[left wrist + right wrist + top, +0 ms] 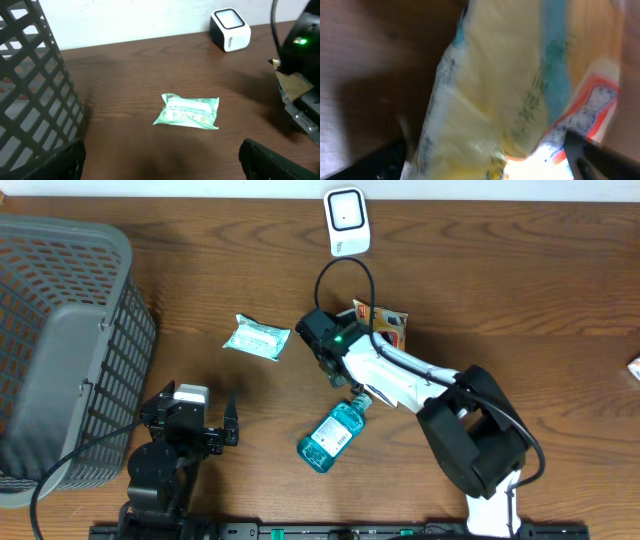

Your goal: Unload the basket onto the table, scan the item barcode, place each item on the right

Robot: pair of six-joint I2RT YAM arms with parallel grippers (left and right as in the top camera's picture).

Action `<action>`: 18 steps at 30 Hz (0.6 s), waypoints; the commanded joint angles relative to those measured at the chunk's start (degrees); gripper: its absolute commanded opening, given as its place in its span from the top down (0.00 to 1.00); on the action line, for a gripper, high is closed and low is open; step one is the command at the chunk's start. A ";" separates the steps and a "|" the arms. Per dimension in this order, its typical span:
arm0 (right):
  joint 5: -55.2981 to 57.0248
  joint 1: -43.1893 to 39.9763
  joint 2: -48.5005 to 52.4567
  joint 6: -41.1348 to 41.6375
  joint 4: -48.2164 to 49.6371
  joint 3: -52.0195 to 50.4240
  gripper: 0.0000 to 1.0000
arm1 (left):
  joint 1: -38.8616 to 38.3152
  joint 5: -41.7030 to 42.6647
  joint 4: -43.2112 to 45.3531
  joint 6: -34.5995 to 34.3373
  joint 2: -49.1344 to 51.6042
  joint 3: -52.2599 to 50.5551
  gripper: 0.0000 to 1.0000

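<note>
Brown counter (540, 280) with a grey basket (60, 330) at its left edge. Right gripper (485, 150), fingers apart, directly over the yellow snack packet (388, 326). Left gripper (160, 150), fingers apart, facing a green pouch (190, 111). Blue bottle (332, 436) on its side. White scanner (347, 220) near the packet.

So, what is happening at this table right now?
The right end effector hangs, fingers spread, over a yellow and red snack packet lying near the white scanner; no grip is visible. The left end effector sits open beside the grey basket, facing a green packet. A blue bottle lies on the table, untouched.
</note>
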 commanded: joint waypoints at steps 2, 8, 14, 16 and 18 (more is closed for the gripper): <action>-12.07 -1.20 11.26 -2.27 -1.73 -3.37 0.85 | 0.02 0.70 0.04 -0.04 -0.11 -0.07 0.02; -20.61 -3.96 11.21 -1.88 -5.55 -2.36 0.99 | 0.02 0.70 0.04 -0.04 -0.11 -0.07 0.02; -42.29 -8.70 3.19 -12.72 -11.04 5.38 0.99 | 0.02 0.70 0.04 -0.07 -0.11 -0.07 0.02; -52.13 -10.97 -0.04 -15.89 -12.37 7.58 0.99 | 0.02 0.70 0.04 -0.07 -0.11 -0.07 0.02; -61.00 -14.05 -3.34 -16.35 -14.36 9.11 0.99 | 0.02 0.70 0.04 -0.04 -0.11 -0.07 0.02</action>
